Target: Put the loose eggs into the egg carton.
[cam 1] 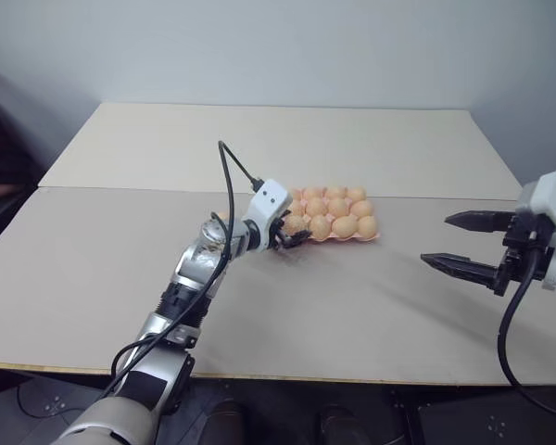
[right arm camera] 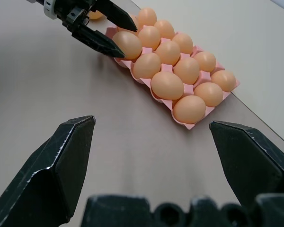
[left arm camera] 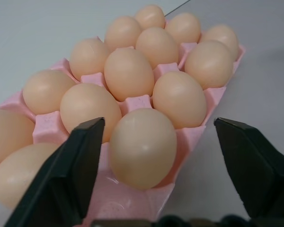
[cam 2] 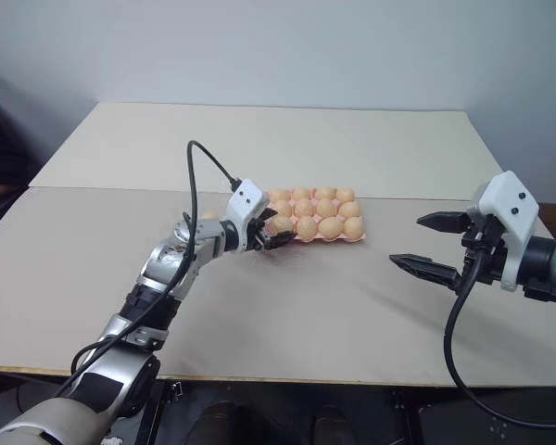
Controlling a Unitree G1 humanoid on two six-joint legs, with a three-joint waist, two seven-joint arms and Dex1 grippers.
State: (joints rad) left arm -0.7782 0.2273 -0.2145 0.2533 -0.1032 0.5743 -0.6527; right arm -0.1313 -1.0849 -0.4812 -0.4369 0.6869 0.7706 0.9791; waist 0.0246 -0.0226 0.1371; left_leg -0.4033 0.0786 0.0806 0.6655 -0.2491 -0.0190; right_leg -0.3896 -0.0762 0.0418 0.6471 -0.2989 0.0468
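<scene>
The left hand stood wide around an egg, which sat in its cup untouched by either finger. That egg sat beside the empty near-left corner of the egg carton, a pink tray packed with eggs near the middle of the pale tabletop. A grey wall rose behind. The right hand hovered wide and empty, well apart to the right.

I see a pale beige table made of two boards joined along a seam, set before a plain grey wall, with dark floor below its near edge.
</scene>
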